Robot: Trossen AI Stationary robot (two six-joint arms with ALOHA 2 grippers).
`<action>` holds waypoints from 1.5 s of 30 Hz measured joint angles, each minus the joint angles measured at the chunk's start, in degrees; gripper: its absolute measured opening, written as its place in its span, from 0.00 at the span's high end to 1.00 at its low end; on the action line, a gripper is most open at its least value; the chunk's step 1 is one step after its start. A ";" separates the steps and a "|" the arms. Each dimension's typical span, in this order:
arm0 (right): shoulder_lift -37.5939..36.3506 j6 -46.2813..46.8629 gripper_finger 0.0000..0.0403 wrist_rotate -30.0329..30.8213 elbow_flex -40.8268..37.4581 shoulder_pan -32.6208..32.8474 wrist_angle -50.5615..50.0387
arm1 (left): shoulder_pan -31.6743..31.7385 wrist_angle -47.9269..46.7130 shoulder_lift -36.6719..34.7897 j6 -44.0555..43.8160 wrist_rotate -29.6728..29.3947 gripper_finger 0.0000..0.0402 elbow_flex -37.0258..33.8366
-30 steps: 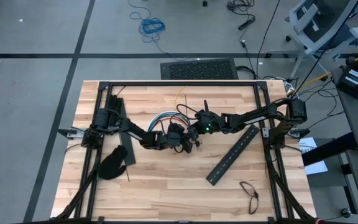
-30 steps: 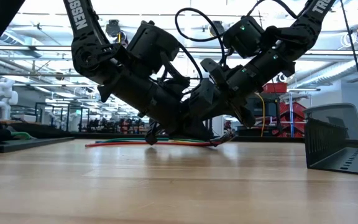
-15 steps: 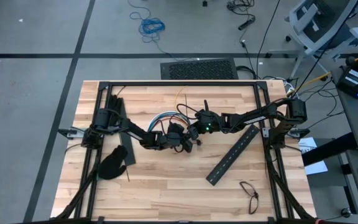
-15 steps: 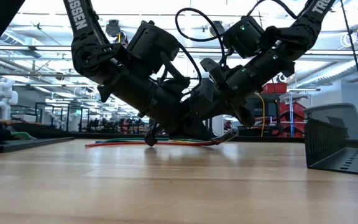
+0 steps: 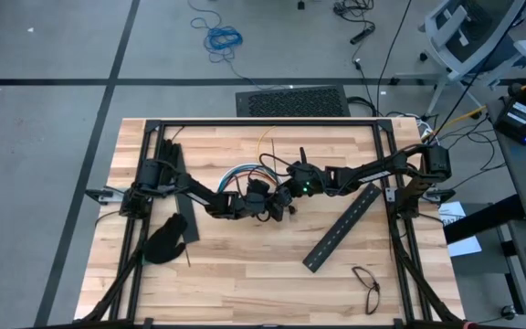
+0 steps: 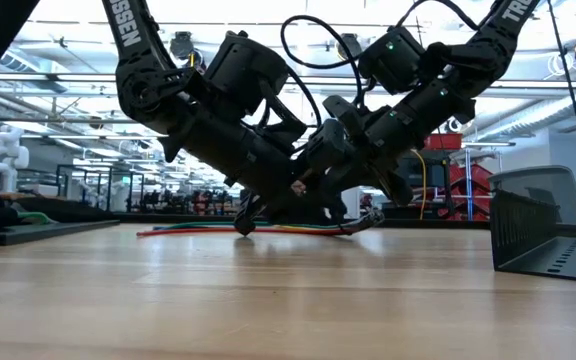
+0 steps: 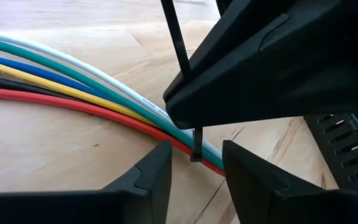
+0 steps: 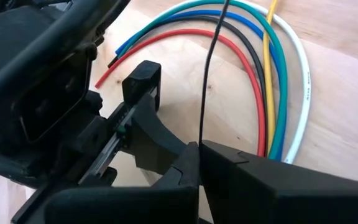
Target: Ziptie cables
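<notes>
I see the cables (image 5: 245,172) lying mid-bench toward the far edge. My right gripper (image 8: 197,152) is clamped on a ziptie (image 8: 209,74). My left gripper (image 7: 194,168) stands slightly open astride it.

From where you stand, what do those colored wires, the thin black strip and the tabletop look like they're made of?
The wires look like smooth, slightly glossy plastic insulation; they bend in soft curves. What is inside is hidden. The strip, pinched in the right fingers, looks like thin, matte, flexible plastic. The table looks like pale wood planks with visible grain and seams.
</notes>
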 joint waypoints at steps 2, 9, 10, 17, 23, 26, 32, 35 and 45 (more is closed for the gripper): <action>0.00 0.00 1.00 0.01 0.00 0.00 0.01 | 0.00 -0.10 0.00 0.15 0.01 0.63 0.02; 0.00 0.00 1.00 0.01 0.02 0.00 -0.01 | -0.02 -3.79 -0.13 0.23 -1.63 0.68 0.15; 0.00 0.00 1.00 0.02 0.00 0.00 -0.01 | -0.02 -3.74 -0.13 0.24 -1.73 0.71 0.15; 0.00 0.00 1.00 0.22 0.01 0.00 -0.01 | -0.02 -2.95 -0.10 0.25 -1.88 0.83 0.07; 0.00 -0.02 1.00 0.18 0.01 0.00 -0.08 | -0.02 -2.54 -0.01 0.96 -1.90 0.83 0.00; 0.00 -0.02 1.00 0.14 0.02 0.02 -0.16 | -0.04 -2.41 0.02 1.46 -1.90 0.84 0.00; 0.00 -0.02 1.00 0.07 0.01 0.00 -0.07 | -0.04 -2.33 0.05 1.48 -2.34 0.96 0.00; 0.00 -0.02 1.00 0.02 0.01 0.00 -0.07 | -0.04 -2.31 0.07 1.48 -2.56 0.99 0.00; 0.00 -0.01 1.00 0.03 0.01 0.00 -0.10 | -0.02 -1.36 0.13 1.24 -3.21 0.92 -0.02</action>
